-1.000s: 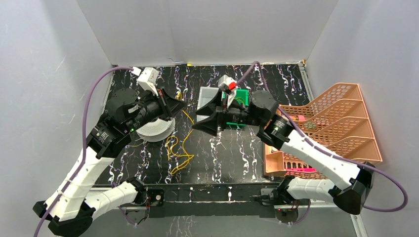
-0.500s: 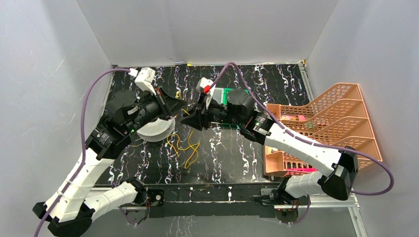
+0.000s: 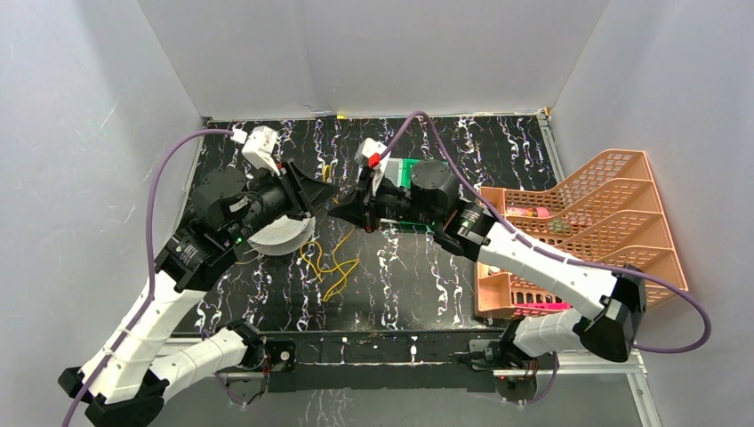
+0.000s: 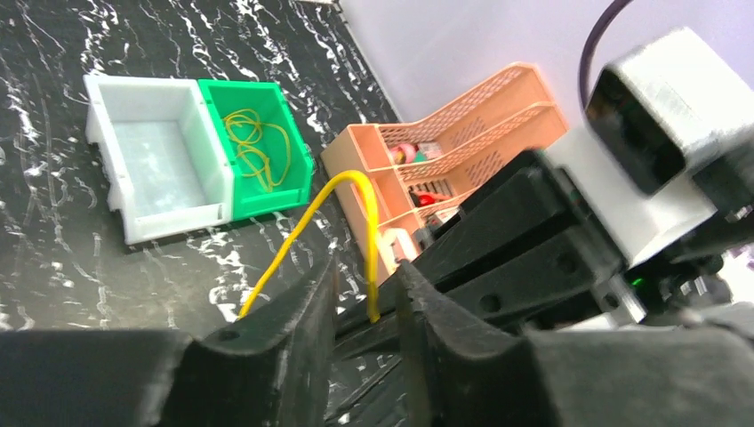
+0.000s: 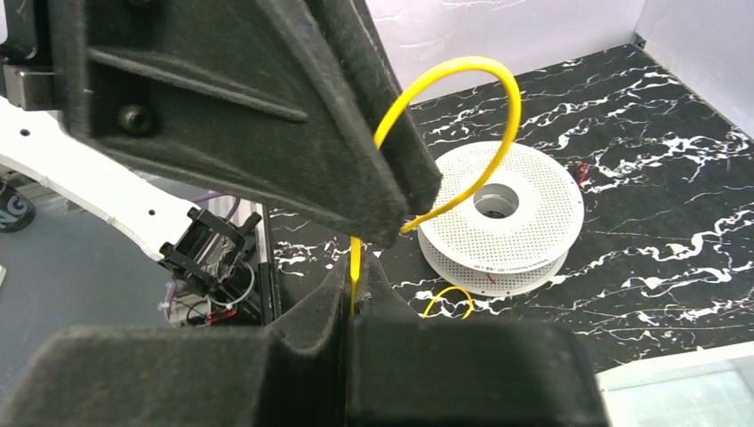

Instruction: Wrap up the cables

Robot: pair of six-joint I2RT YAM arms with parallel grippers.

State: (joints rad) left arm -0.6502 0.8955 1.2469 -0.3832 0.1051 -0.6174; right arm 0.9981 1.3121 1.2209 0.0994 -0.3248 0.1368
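A yellow cable arcs up from my right gripper, which is shut on its end. In the left wrist view that cable drops between my left gripper's parted fingers, which stand open around it without pinching. From above, the left gripper and right gripper meet tip to tip over the black table. The rest of the cable lies in a loose tangle below them. A white perforated spool lies flat under the left arm, also seen as a spool behind the cable loop.
A green bin holding more yellow cables sits beside a white bin at the back, partly hidden under the right arm from above. An orange mesh rack stands at the right table edge. Purple cords loop off both arms.
The right arm swung left to the left gripper and its jaws closed on the cable end. The left gripper's jaws, shut before, have parted.
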